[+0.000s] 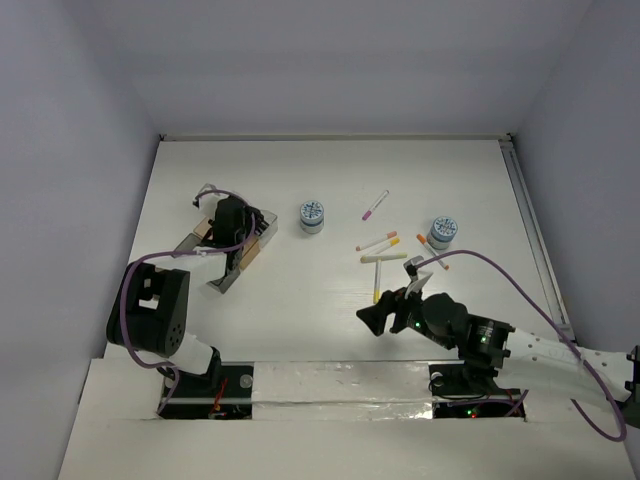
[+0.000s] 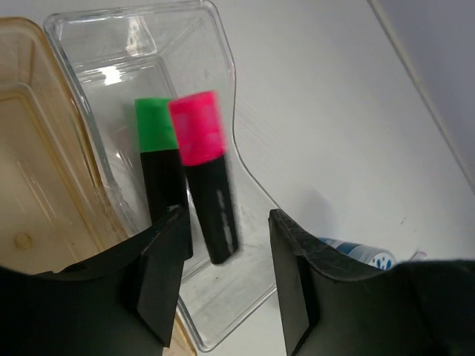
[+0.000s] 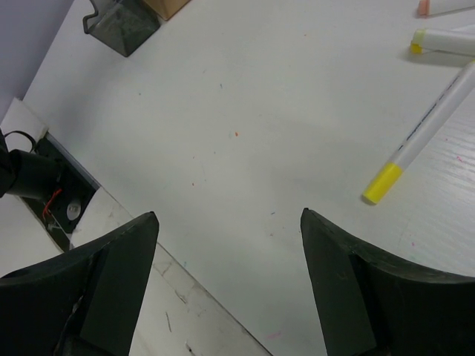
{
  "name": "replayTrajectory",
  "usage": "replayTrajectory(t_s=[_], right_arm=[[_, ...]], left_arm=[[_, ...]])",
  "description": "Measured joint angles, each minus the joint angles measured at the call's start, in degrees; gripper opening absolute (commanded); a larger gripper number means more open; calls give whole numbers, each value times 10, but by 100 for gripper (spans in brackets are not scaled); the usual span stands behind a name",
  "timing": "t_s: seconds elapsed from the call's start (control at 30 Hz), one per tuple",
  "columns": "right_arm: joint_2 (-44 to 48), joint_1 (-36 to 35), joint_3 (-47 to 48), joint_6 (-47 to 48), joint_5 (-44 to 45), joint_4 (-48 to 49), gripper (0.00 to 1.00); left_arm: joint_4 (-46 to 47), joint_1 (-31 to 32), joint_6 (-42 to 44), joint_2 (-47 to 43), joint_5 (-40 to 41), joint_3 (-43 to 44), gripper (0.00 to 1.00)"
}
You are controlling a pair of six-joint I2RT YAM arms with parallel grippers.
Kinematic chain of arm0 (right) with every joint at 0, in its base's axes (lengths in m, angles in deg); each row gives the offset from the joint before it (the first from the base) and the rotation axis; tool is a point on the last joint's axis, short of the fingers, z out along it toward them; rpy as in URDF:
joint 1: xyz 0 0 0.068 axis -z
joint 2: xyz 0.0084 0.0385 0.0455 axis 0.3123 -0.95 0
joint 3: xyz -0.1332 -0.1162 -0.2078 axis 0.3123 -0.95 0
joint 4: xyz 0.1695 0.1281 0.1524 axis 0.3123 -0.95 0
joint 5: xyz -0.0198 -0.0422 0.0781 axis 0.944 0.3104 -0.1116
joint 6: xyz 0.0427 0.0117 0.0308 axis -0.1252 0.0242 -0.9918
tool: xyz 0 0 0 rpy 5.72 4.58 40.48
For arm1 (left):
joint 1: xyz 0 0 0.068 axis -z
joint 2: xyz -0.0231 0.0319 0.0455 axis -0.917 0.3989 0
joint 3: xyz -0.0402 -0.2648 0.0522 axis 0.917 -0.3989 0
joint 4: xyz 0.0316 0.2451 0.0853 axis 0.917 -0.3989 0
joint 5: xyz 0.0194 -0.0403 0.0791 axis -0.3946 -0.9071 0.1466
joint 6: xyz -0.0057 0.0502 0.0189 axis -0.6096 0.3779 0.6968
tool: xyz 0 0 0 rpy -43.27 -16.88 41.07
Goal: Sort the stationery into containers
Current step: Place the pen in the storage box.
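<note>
Left hand [image 2: 225, 259], partly open and empty, over the clear tray [image 2: 223, 81] near the left edge of the tabletop [image 1: 300, 310]; a green-capped marker [image 2: 159, 156] and a pink-capped marker [image 2: 204, 178] lie inside, side by side. Right hand [image 3: 230, 252], open and empty, near the near edge beside a yellow-tipped pen [image 3: 423, 141]

Green-capped marker [image 2: 159, 167], pink-capped marker [image 2: 205, 178] side by side in clear tray [image 2: 133, 33], tan tray [image 2: 37, 148] adjoining, white pens [image 3: 430, 124] loose

The top external view looks steeply down from above and behind the robot, taking in the whole tabletop [image 1: 330, 180]. The left wrist view peers close between its jaws into the clear tray [image 2: 223, 67] — the right wrist view hangs low, sharing the yellow-tipped pen [image 3: 423, 132] with the overhead.
</note>
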Motion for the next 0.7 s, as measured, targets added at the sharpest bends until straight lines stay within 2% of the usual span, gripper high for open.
replayTrajectory(t_s=[0.13, 0.23, 0.27, 0.3, 0.37, 0.4, 0.47, 0.5, 0.57, 0.6, 0.63, 0.7], right_arm=[[-5, 0, 0, 4, 6, -2, 84], [-17, 0, 0, 10, 14, -2, 80], [-22, 0, 1, 13, 17, -1, 76], [-28, 0, 1, 15, 20, 1, 64], [-46, 0, 5, 25, 28, 9, 49], [-61, 3, 11, 28, 32, 12, 33], [-94, 7, 28, 35, 38, 21, 24], [-113, 9, 39, 37, 41, 27, 15], [-158, 19, 65, 43, 40, 39, 13], [-183, 28, 82, 45, 37, 43, 5], [-205, 38, 97, 48, 35, 49, 3], [-249, 61, 129, 51, 19, 54, 4]], left_arm=[[0, 0, 4, -2, 5, 0, 59], [0, 0, 12, -22, 5, 0, 64], [0, 0, 16, -36, 5, 0, 64], [1, 0, 20, -54, 2, -2, 65], [10, 5, 31, -96, -1, -6, 66], [15, 10, 38, -119, -3, -8, 66], [28, 29, 53, -173, -9, -15, 67], [30, 40, 59, -198, -14, -17, 67], [29, 65, 73, -253, -24, -21, 67], [25, 76, 80, -283, -31, -24, 67], [18, 86, 86, -309, -38, -24, 67], [-7, 100, 101, -365, -53, -24, 68]])
